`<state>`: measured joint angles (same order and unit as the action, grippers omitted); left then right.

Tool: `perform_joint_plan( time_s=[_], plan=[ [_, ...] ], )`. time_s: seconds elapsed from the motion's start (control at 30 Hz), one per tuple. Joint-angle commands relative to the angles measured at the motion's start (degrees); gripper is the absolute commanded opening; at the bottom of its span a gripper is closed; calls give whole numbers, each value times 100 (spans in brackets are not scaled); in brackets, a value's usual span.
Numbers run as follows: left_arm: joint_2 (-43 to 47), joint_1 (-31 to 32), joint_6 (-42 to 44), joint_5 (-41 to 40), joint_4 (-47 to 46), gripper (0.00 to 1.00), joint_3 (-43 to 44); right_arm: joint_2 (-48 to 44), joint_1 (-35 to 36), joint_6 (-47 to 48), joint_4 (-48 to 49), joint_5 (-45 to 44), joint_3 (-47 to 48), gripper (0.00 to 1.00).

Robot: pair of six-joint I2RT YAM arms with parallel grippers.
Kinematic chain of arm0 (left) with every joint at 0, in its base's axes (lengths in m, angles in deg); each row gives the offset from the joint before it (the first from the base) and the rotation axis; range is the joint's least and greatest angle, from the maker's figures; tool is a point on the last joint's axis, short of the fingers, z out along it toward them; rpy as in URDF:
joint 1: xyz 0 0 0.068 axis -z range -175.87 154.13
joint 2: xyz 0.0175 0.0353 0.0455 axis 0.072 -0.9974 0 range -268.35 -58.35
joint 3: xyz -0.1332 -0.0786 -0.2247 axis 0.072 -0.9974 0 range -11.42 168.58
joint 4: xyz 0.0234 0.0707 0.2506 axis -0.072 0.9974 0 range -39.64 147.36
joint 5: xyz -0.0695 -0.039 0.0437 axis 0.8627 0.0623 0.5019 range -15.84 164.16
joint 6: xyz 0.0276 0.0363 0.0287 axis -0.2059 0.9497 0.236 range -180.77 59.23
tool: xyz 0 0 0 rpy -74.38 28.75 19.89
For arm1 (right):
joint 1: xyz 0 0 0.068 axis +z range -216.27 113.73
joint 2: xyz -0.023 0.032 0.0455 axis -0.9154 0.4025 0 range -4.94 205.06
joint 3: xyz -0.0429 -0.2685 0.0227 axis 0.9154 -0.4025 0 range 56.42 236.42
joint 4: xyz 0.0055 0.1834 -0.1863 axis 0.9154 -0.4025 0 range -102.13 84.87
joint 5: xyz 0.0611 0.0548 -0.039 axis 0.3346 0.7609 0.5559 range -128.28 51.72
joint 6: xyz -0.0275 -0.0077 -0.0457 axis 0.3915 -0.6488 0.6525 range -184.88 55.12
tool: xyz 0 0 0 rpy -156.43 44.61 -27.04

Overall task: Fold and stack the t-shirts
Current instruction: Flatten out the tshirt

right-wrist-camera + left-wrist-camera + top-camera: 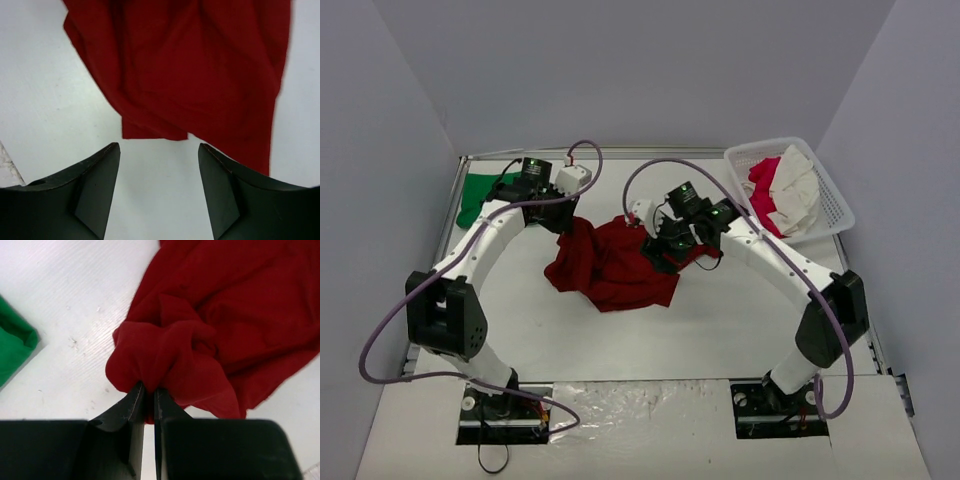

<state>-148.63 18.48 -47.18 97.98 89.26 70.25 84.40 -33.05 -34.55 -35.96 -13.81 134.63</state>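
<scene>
1. The red shirt is seen crumpled mid-table between the two arms. No fold has been made in it yet, and the stacking is judged a long way off.
2. Risk on the right: the right gripper is held spread and empty, with the shirt's hem lying just beyond its tips. If it is closed from here, only air or one thin layer may be caught, and the cloth could slip free when lifted.
3. Risk on the left: the left gripper is clenched on a bunched wad of red cloth, not on a flat edge. If the shirt is pulled by that wad, it is likely to be dragged as a lump, and twists may be locked in.
4. Pose: the left arm is bent at the elbow and reached inward to the shirt's far-left part. The right arm is mirrored, with its wrist tipped down at the shirt's right edge.
5. Farther off, the green shirt is seen at the far-left corner, well apart from the red one. It could be snagged if the left wrist is swung outward.
6. A basket of other cloth is seen at the far right.
</scene>
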Motion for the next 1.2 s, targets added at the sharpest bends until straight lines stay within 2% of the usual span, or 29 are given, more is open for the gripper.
perform_joint_plan(
  time_s=[0.0,0.2,0.57,0.6,0.7,0.73,0.93,1.1,1.17],
  plan=[
    [-77,-29,-312,-850,-540,2,121,487,501,123,-239,-241,106,59],
    [-139,-73,-391,-1274,-637,2,139,1408,1239,237,-178,-197,519,62],
    [133,-178,-339,-1116,-725,3,-256,2649,1495,316,15,6,862,68],
    [133,-178,-339,-1107,-725,2,-257,2693,1513,307,33,-64,836,65],
    [107,-213,-304,-1054,-717,2,-257,2738,1530,255,112,-327,757,10],
    [98,-222,-286,-1072,-682,2,-257,2694,1504,246,104,-381,739,0],
    [300,-354,-120,-1054,-357,2,-64,1334,1162,79,-19,-496,511,0],
    [397,-310,206,-792,223,2,428,155,171,-53,-81,-355,379,0],
    [362,-240,250,-773,390,2,753,-169,-7,-88,-81,-381,204,0]
  ],
)
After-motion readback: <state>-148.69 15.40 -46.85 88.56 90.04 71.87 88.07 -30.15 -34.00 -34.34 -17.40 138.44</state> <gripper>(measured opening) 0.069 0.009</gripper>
